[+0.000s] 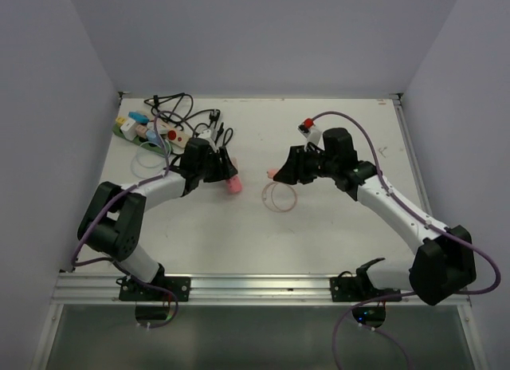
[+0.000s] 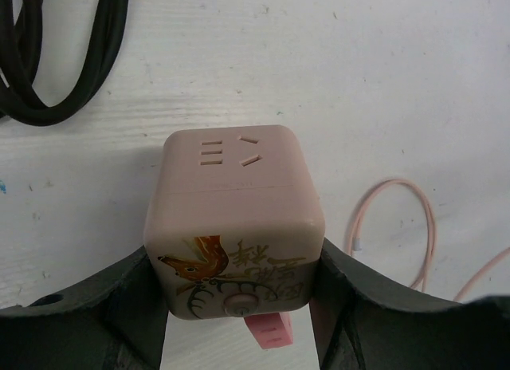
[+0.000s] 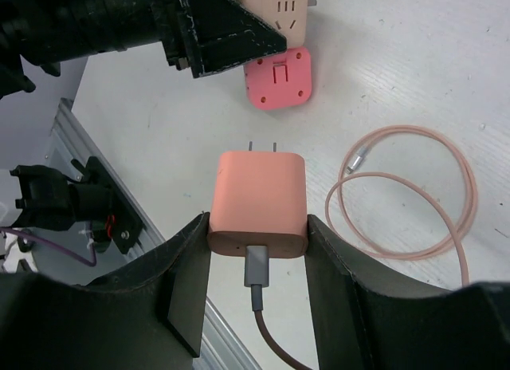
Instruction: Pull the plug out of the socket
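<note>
Two-arm scene, plug and socket parted. The left gripper (image 2: 239,306) pinches a pink cube socket (image 2: 235,218) between its two fingers, one on each side face. The top face of the cube shows a three-slot and a two-slot outlet, and the near face carries a bird print and a round button. In the top view the cube sits near the middle of the worktop (image 1: 335,226), left of centre. It cannot be told whether the cube rests on the surface or hangs just above it.

The right gripper (image 3: 256,242) clamps a salmon plug (image 3: 256,202) by its flanks. The two bare prongs point toward the cube and are well apart from it. A grey connector with a dark lead enters the rear end of the plug.

The flat pink part at the cube is the socket's own base, held along with it. A looped pink cable (image 3: 446,194) lies on the worktop on the near side of the plug, one end free. A black cord (image 2: 72,67) coils toward the far left corner, where a cluster of coloured adapters (image 1: 151,129) lies.
</note>
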Robot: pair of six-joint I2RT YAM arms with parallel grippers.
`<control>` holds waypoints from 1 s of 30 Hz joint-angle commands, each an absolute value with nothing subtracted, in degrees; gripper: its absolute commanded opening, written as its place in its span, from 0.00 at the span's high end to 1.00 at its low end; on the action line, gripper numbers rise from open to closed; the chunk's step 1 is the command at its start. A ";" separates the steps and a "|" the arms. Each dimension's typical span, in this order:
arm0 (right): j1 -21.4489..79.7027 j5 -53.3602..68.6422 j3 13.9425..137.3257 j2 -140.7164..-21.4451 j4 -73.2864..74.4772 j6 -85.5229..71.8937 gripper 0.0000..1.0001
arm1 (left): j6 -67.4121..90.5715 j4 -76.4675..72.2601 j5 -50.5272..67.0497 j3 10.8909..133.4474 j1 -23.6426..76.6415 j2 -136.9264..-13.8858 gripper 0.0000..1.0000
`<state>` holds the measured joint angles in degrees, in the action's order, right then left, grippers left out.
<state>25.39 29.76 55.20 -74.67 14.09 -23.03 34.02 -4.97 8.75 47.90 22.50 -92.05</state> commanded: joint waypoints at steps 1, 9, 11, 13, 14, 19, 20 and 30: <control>25.40 30.50 56.87 -72.34 16.43 -21.10 1.00 | 35.07 -5.10 5.54 50.62 22.59 -90.27 1.00; 26.71 21.11 53.97 -77.50 13.54 -17.58 1.00 | 34.19 -4.57 7.03 53.52 21.36 -86.05 1.00; 28.73 19.43 53.18 -79.27 11.35 -16.44 1.00 | 33.84 -4.13 7.12 53.88 20.66 -84.64 1.00; 30.75 17.32 52.39 -82.43 9.68 -16.26 1.00 | 33.23 -3.96 7.56 53.96 20.04 -83.42 1.00; 31.46 16.18 52.12 -83.66 7.93 -16.09 1.00 | 33.05 -4.04 7.82 53.88 19.95 -83.06 1.00; 37.00 5.39 51.94 -91.22 5.54 -13.97 1.00 | 31.99 -5.97 10.19 52.48 19.69 -81.21 1.00; 37.26 4.32 51.86 -92.01 4.67 -14.15 1.00 | 31.91 -6.32 10.54 52.21 19.69 -81.04 1.00; 35.96 -16.23 53.96 -101.77 11.50 -22.13 1.00 | 32.34 -9.92 15.38 51.59 19.69 -80.77 1.00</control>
